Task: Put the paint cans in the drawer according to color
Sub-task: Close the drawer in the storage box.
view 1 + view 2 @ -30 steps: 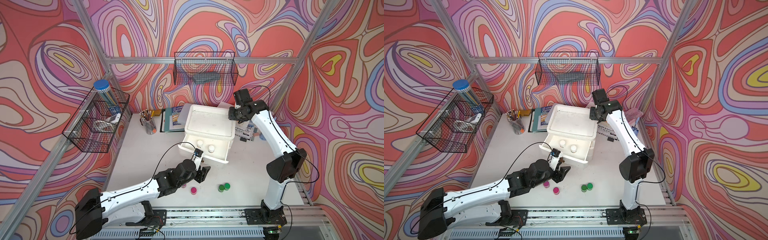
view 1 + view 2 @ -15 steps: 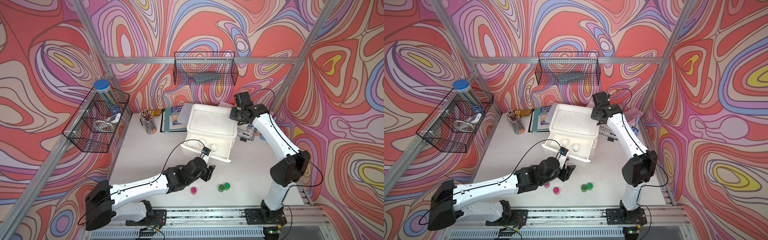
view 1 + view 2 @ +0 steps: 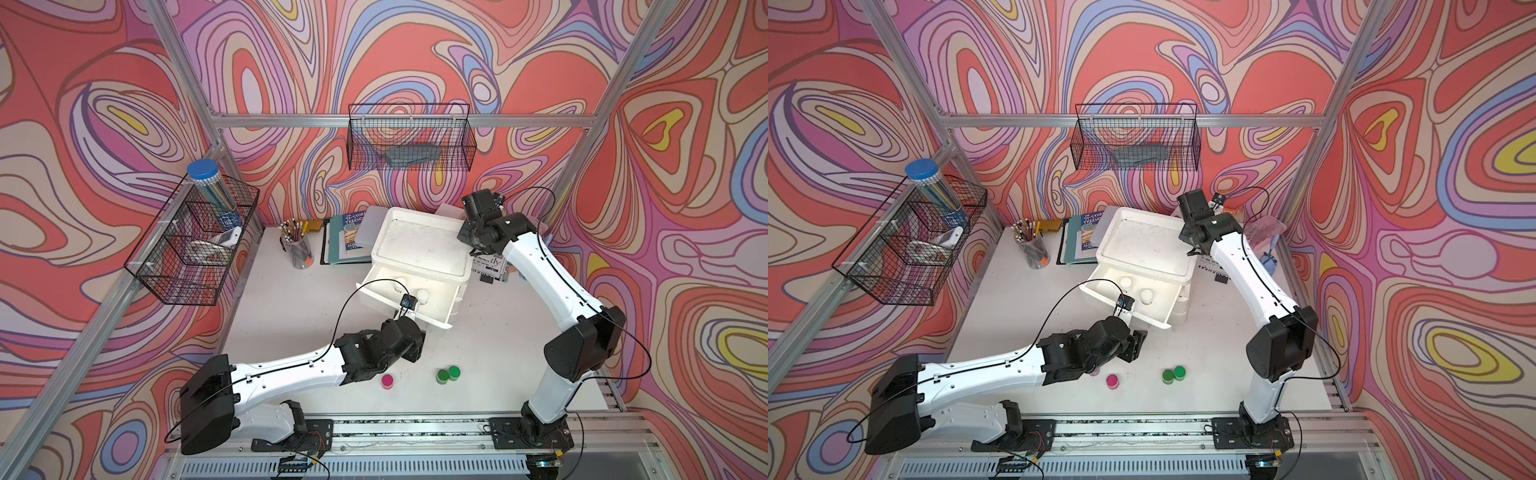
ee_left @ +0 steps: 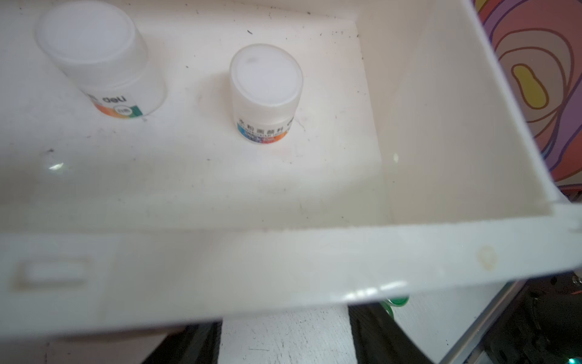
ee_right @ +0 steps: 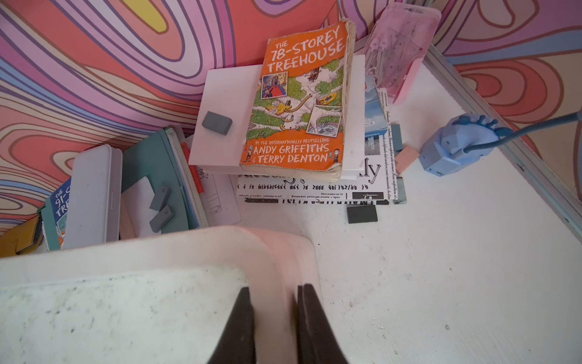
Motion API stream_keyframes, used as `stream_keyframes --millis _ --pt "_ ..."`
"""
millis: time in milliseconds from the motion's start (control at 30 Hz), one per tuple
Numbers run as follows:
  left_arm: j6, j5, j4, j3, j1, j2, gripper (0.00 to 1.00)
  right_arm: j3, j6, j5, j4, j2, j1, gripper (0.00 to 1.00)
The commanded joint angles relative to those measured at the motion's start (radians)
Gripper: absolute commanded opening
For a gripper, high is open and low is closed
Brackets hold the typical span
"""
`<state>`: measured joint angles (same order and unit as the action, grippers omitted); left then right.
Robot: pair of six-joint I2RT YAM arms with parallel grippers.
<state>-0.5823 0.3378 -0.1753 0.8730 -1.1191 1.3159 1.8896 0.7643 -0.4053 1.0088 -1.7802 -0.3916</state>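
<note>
In both top views the drawer unit [image 3: 419, 241] [image 3: 1142, 241] stands toward the back edge of the surface [image 3: 291, 324]. Its top drawer [image 3: 440, 323] is pulled out, with 2 white cans [image 3: 422, 296] inside. The left pincer [image 3: 1133, 343] hangs low, just before the drawer front. Near the surface's front edge are 1 pink can [image 3: 387, 380] in the open, a 2nd pink can [image 3: 1094, 371] almost hidden under the left arm, and 2 green cans [image 3: 443, 376] touching each other. The right pincer [image 3: 476, 250] sits at the unit's back right corner.

In the left wrist view both white cans [image 4: 266, 82] stand upright and apart on the drawer floor. The left pincer's fingers [image 4: 378, 334] are spread with only bare surface between them, holding nothing. The whites look sorted, so the step is probably either pushing this drawer shut or fetching a pink can; which one cannot be told. A push should land flat on the middle of the front panel [image 4: 283, 268] and go straight toward the unit, so the drawer does not skew and the cans do not topple.

In the right wrist view the right pincer [image 5: 274, 302] appears clamped on the raised rim of the unit's top [image 5: 126, 315]. That brace should hold during any push, or the unit may slide toward the orange book [image 5: 299, 104] behind it.
</note>
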Motion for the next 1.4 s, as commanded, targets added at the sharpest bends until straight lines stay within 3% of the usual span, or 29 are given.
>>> stream_keyframes --millis 0,233,533,833,933,1367 --pt "-0.002 0.075 0.315 0.092 0.030 0.037 0.62 -0.003 0.249 0.083 -0.038 0.044 -0.061 0.00" --pt "-0.048 0.079 0.372 0.106 0.021 0.024 0.61 -0.036 0.256 0.076 -0.042 0.057 -0.061 0.00" --pt "-0.020 0.114 0.251 0.142 0.033 0.056 0.60 -0.050 0.258 0.091 -0.058 0.062 -0.063 0.00" --pt "0.127 -0.006 0.238 -0.064 0.037 -0.163 0.55 -0.053 0.222 0.100 -0.070 0.062 -0.061 0.00" --pt "0.164 0.010 0.251 -0.127 0.044 -0.199 0.58 -0.058 0.216 0.103 -0.075 0.062 -0.061 0.00" --pt "0.276 0.033 0.381 -0.001 0.138 0.009 0.61 -0.081 0.217 0.109 -0.081 0.079 -0.061 0.00"
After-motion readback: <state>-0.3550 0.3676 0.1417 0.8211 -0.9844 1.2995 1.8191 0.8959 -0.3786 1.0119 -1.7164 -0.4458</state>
